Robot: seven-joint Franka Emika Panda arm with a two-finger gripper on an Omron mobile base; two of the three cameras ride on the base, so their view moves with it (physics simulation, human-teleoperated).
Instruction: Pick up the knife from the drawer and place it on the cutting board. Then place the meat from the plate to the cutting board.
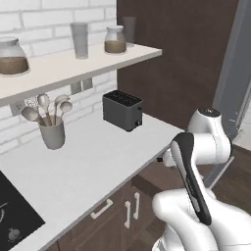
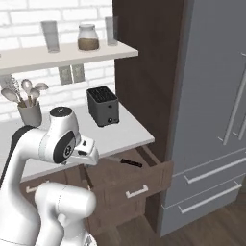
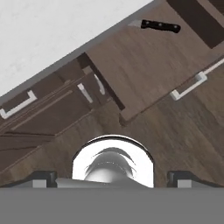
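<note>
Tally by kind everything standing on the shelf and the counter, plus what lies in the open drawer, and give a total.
Jars with brown contents: 2
Grey tumblers: 2
Toaster: 1
Utensil holder: 1
Knife in the drawer: 1
Total: 7

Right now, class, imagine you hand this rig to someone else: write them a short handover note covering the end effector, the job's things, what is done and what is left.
End effector: open, holding nothing, raised well above the open drawer.
Knife: lying flat in the drawer near the counter edge, dark handle visible, also seen in the right base view.
Done: drawer is open; nothing has been picked up.
Left: grasp the knife and place it on the cutting board, then move the meat from the plate to the cutting board.
</note>
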